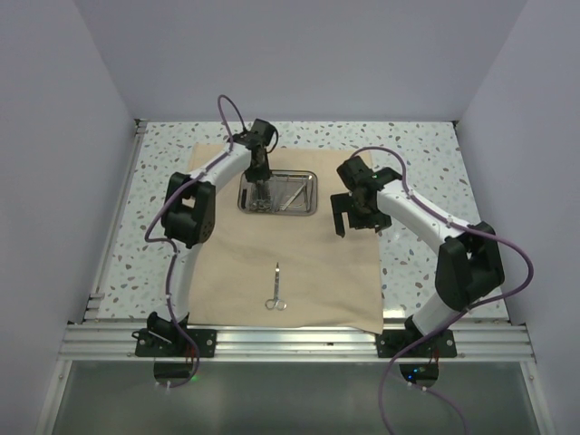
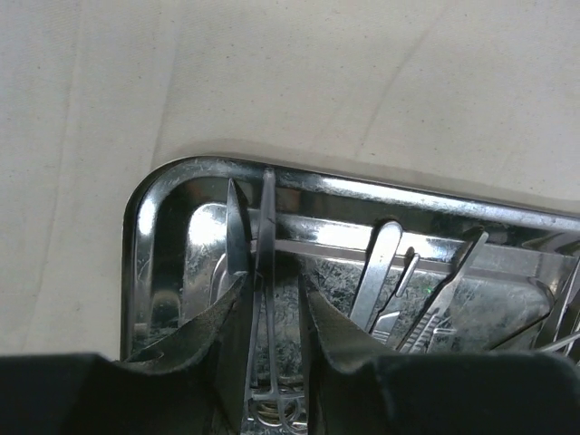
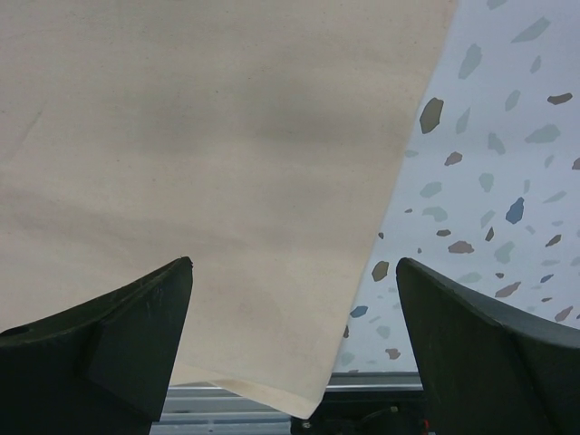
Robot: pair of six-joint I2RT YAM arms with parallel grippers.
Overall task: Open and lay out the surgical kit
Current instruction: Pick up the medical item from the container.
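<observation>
The tan cloth wrap [image 1: 308, 258] of the surgical kit lies spread flat on the table. The steel tray [image 1: 314, 174] rests on its far part with several thin silver instruments [image 2: 382, 267] inside. My left gripper [image 1: 258, 186] reaches down into the tray's left end [image 2: 181, 172]. Its jaws [image 2: 274, 288] stand slightly apart, straddling a ring-handled instrument [image 2: 265, 227] that lies against the left finger, with a gap to the right finger. One pair of ring-handled scissors [image 1: 275, 288] lies alone on the cloth near the front. My right gripper [image 1: 352, 217] hovers wide open and holds nothing above the cloth's right edge [image 3: 390, 208].
The speckled tabletop [image 3: 507, 163] shows right of the cloth. An aluminium rail [image 1: 290, 343] runs along the near edge between the arm bases. White walls enclose the table on the left, back and right.
</observation>
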